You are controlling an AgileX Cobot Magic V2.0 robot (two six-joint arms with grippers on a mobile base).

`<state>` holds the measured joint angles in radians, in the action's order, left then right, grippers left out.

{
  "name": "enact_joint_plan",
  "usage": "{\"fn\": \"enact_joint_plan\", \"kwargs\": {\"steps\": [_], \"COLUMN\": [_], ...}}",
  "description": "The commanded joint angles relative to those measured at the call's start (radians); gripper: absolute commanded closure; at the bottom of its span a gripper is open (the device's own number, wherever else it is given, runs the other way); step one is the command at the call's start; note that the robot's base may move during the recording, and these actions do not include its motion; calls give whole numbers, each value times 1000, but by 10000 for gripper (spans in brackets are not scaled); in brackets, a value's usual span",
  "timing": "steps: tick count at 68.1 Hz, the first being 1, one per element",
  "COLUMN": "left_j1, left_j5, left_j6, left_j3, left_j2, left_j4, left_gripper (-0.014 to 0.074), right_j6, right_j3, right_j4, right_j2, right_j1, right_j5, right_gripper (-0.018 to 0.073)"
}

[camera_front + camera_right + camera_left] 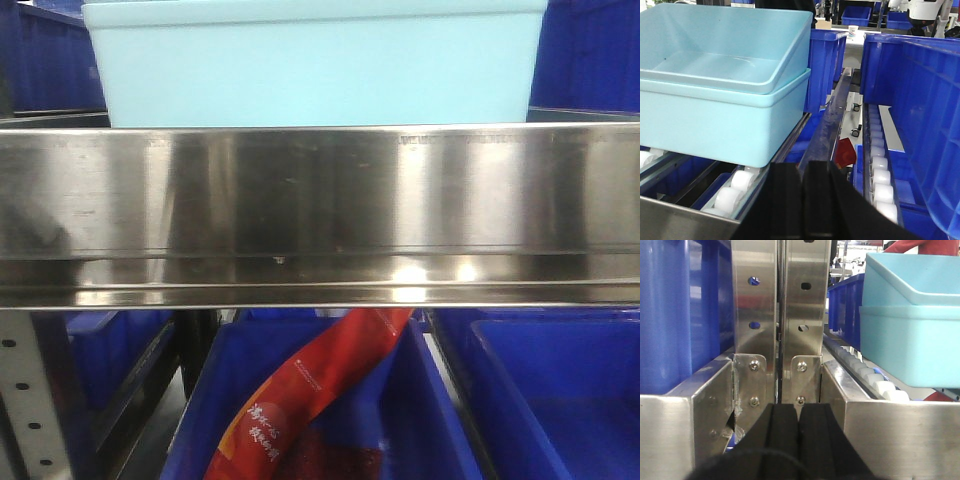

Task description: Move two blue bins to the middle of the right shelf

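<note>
Two pale blue bins sit nested on the white rollers of a shelf lane, the upper bin (715,55) tilted inside the lower bin (715,125). In the left wrist view the same stack (912,340) stands to the right, and in the front view its wall (310,75) rises behind the steel rail. My left gripper (800,407) is shut with nothing in it, facing the steel shelf posts to the left of the stack. My right gripper (804,165) is also shut and empty, just right of the stack's near corner.
Dark blue bins flank the stack, one (920,115) on the right lane and one (675,315) at the far left. Steel posts (780,315) stand ahead of the left gripper. A broad steel rail (320,210) crosses the front. Below it a red packet (320,385) lies in a dark blue bin (430,430).
</note>
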<state>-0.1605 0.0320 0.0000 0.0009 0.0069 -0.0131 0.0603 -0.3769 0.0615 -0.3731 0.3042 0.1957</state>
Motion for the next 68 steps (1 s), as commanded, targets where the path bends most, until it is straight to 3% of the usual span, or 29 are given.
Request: {"fn": "enact_joint_plan", "kwargs": {"steps": [1, 54, 59, 68], "left_j1": [3, 3, 3, 3], "left_j5": [-25, -25, -25, -25], "left_j6": [0, 0, 0, 0], "left_j3": [-1, -1, -1, -1], "left_j2": [-7, -7, -7, -7], "left_j4": [-7, -7, -7, -7], "left_gripper": [707, 707, 707, 707], "right_j6": [-4, -11, -60, -141], "right_j3": [1, 1, 1, 41], "right_j4": [11, -11, -49, -143], "right_j2": [6, 9, 18, 69], "right_j1": [-1, -5, -35, -159], "right_j5": [-23, -23, 8, 0], "right_gripper": [721, 721, 721, 721]}}
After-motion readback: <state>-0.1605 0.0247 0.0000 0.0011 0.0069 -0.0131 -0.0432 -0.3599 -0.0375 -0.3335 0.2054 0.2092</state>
